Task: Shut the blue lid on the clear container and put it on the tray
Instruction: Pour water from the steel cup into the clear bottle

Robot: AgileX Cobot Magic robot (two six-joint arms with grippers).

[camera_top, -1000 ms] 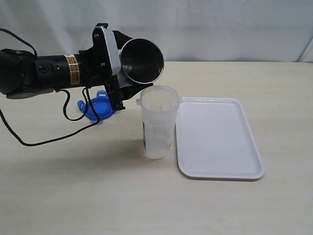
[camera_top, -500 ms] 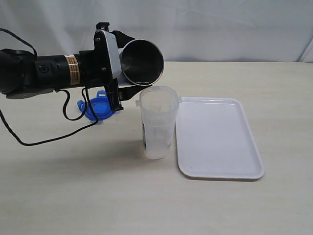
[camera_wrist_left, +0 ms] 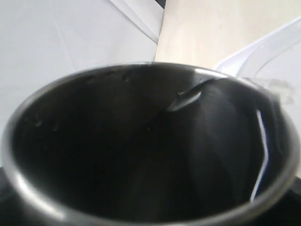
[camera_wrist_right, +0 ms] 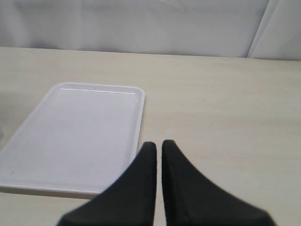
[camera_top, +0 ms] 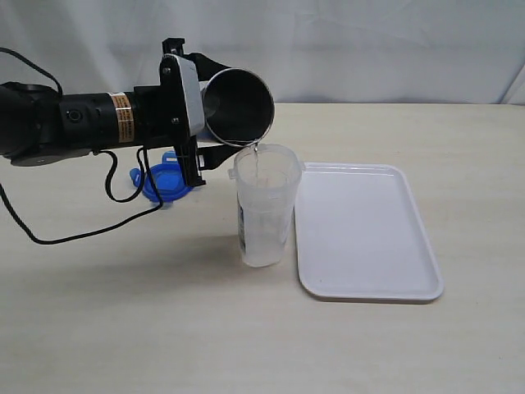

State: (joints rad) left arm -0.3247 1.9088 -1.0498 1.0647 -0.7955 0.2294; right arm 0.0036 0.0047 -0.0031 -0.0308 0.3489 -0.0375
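While the left gripper grips the steel cup by its body, the cup lies tipped on its side, with its lip above the far left rim of the clear container. A thin clear stream of liquid runs from the cup lip into the container. The left wrist view shows mostly the dark interior of the cup.

The clear container stands upright, uncovered, on the table. It is just left of the tray and not on it.

The blue lid lies flat on the table, left of the container and farther back. It is partly hidden behind the left gripper.

The right gripper has its two black fingers pressed together and holds nothing. It hangs above the table near the tray.
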